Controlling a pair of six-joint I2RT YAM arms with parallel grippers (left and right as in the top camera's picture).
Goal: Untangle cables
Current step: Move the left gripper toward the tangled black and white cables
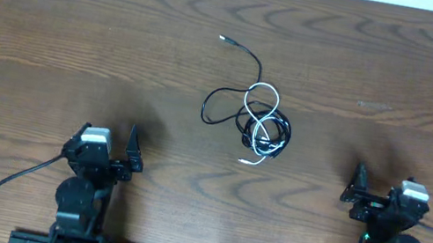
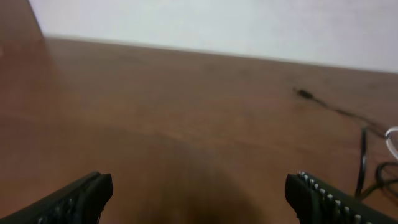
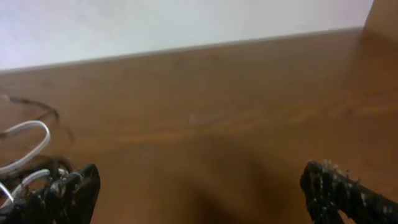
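Note:
A black cable [image 1: 246,53] and a shorter white cable [image 1: 261,99] lie tangled in a small coil at the middle of the wooden table [image 1: 54,30]. The black cable's plug end stretches up and to the left. Part of it shows at the right of the left wrist view [image 2: 362,155]. White loops show at the left of the right wrist view [image 3: 28,140]. My left gripper [image 2: 199,196] is open and empty near the front left. My right gripper [image 3: 199,193] is open and empty near the front right. Both are well apart from the cables.
Thick black wires run from the arm bases [image 1: 4,187] at the front edge. A pale wall [image 2: 217,25] stands beyond the table's far edge.

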